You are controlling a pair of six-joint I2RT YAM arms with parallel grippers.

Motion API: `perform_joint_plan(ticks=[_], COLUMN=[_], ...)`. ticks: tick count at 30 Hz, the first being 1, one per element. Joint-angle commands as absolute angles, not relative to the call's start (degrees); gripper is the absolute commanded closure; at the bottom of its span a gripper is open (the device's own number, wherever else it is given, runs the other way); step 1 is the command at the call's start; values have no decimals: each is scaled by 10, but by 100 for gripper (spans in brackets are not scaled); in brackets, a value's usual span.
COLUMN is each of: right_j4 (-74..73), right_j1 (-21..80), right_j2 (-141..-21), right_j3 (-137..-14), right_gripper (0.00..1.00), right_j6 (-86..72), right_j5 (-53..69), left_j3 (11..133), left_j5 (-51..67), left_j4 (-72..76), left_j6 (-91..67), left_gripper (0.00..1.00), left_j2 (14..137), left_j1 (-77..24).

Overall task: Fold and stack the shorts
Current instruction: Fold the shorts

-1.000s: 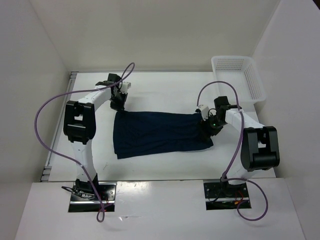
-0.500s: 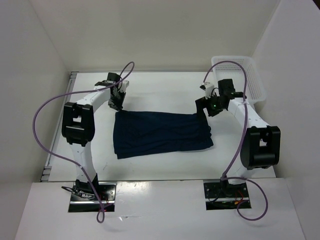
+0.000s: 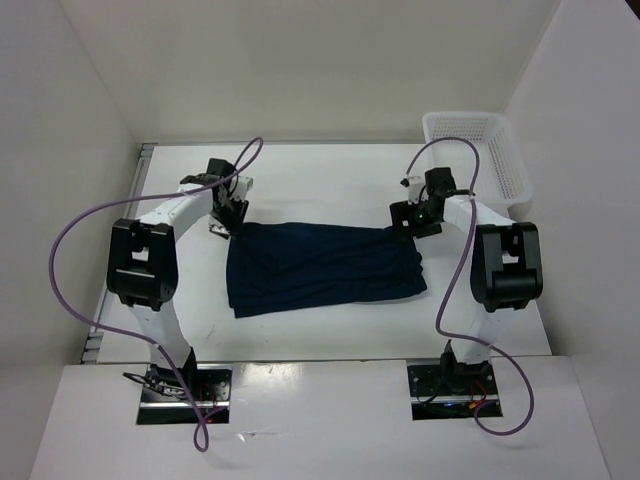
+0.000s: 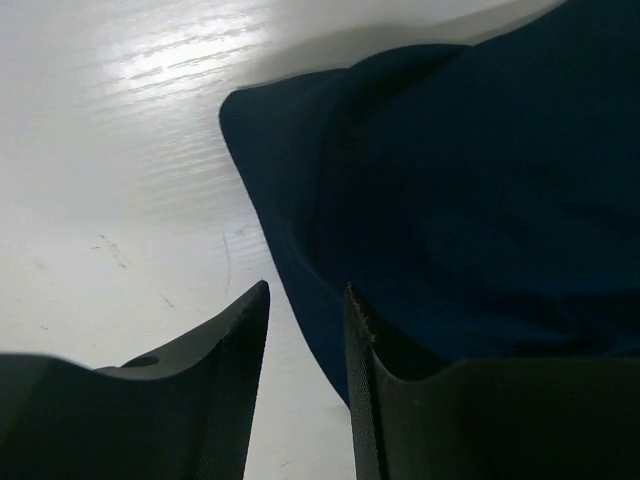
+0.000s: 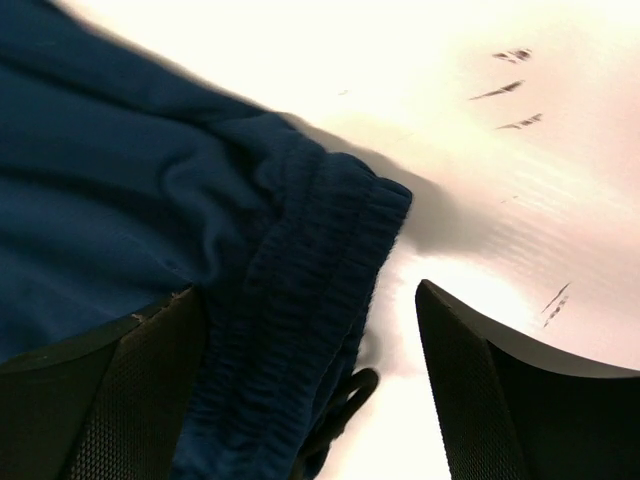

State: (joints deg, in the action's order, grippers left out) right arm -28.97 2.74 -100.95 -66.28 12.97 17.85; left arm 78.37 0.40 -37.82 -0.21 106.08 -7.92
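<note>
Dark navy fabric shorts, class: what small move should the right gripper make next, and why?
Probably close the right gripper on the ribbed waistband corner of the dark navy fabric shorts: its open jaws straddle that corner, and the shorts lie flat.

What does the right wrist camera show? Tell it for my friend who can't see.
A pair of dark navy soft fabric shorts lies on the white table, its ribbed waistband corner and thin dark drawstring between the open black fingers of the right gripper. One finger stands clear of the cloth.
</note>
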Motion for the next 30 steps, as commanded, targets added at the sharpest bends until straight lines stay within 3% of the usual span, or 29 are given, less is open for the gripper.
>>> perform_joint_plan(ticks=[1, 7, 11, 17, 28, 30], right_j4=[-235, -235, -272, -312, -299, -294], right_j1=[31, 31, 31, 31, 31, 36], right_j2=[-1025, -1025, -984, -931, -965, -972], right_j3=[-665, -643, -657, -643, -583, -577], right_gripper=[15, 15, 15, 10, 10, 17], right_j6=[105, 111, 151, 178, 161, 161], right_j5=[136, 119, 146, 145, 157, 138], left_j3=[789, 839, 916, 1004, 1069, 1069], left_j5=[43, 18, 82, 152, 181, 181], left_j4=[-389, -433, -471, -445, -392, -392], left_j6=[0, 0, 0, 0, 0, 0], left_gripper=[57, 55, 54, 54, 53, 53], left_j2=[1065, 1017, 1026, 1163, 1288, 1293], left_j1=[-89, -180, -256, -344, -386, -386])
